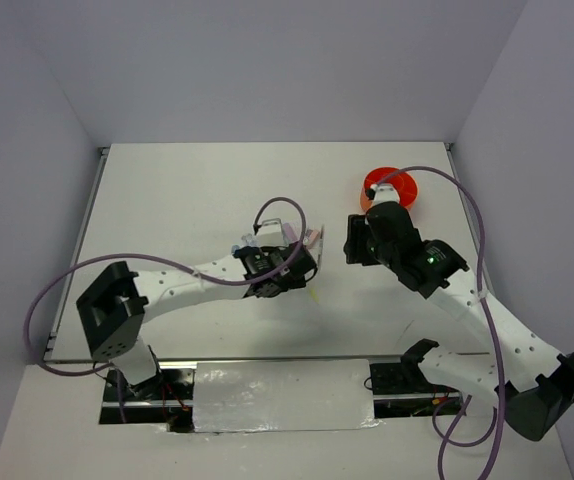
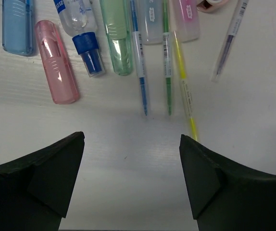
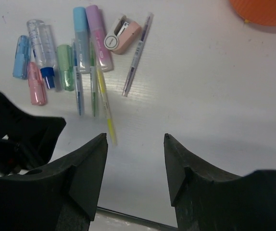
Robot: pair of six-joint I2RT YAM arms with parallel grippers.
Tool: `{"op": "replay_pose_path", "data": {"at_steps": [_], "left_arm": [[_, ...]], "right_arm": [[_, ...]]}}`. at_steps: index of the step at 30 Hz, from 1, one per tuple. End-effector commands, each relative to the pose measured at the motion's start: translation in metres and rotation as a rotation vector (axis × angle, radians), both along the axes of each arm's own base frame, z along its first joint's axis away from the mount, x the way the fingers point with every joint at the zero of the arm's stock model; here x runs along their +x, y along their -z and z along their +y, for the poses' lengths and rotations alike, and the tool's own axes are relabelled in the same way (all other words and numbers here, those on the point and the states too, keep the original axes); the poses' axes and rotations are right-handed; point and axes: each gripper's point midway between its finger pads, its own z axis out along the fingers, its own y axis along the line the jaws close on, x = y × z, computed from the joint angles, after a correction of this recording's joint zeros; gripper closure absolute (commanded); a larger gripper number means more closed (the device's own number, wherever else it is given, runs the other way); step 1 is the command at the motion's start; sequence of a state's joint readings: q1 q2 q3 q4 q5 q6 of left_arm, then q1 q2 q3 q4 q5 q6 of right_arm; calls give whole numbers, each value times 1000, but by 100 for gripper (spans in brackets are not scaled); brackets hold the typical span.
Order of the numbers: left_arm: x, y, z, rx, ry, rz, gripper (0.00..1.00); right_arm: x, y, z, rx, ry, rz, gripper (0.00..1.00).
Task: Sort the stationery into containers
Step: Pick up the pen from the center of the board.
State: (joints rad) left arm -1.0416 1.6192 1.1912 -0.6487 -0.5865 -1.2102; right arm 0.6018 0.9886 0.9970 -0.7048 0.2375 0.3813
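Observation:
The stationery lies in a row on the white table: a blue highlighter (image 2: 18,24), a pink highlighter (image 2: 56,62), a clear tube with a blue cap (image 2: 85,38), a green marker (image 2: 116,38), a blue pen (image 2: 140,62), a green pen (image 2: 167,62), a yellow pen (image 2: 185,91) and a purple pen (image 2: 227,43). My left gripper (image 2: 132,139) is open and empty just short of the pen tips. My right gripper (image 3: 135,137) is open and empty, to the right of the row. The orange pot (image 1: 390,187) stands behind it at the far right.
A pink and white roller (image 3: 121,36) lies at the far end of the row, beside a blue marker (image 3: 81,33) and a purple marker (image 3: 98,36). My left gripper's black body (image 3: 13,130) shows at the left of the right wrist view. In the top view it hides most of the row.

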Motion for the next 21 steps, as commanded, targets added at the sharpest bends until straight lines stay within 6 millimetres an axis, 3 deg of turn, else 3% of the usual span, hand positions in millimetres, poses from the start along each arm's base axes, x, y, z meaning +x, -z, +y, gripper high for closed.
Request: {"op": "replay_pose_path", "data": {"at_steps": [1, 3, 4, 6, 9, 16, 21], "left_arm": [[12, 11, -3, 30, -106, -11, 8], [17, 7, -10, 14, -119, -17, 12], [18, 22, -11, 53, -119, 1, 13], [22, 25, -14, 63, -129, -3, 13], [28, 39, -12, 91, -152, 15, 32], [46, 53, -12, 113, -160, 21, 33], [52, 72, -15, 113, -154, 55, 42]], "right_arm": [[-7, -8, -14, -22, 31, 0, 42], [-9, -11, -16, -16, 31, -13, 42], [-10, -11, -17, -18, 28, -15, 42], [-10, -11, -17, -17, 26, -19, 41], [-11, -9, -15, -10, 11, -20, 41], [-12, -1, -11, -6, -14, -14, 41], [-11, 4, -9, -6, -29, -12, 40]]}}
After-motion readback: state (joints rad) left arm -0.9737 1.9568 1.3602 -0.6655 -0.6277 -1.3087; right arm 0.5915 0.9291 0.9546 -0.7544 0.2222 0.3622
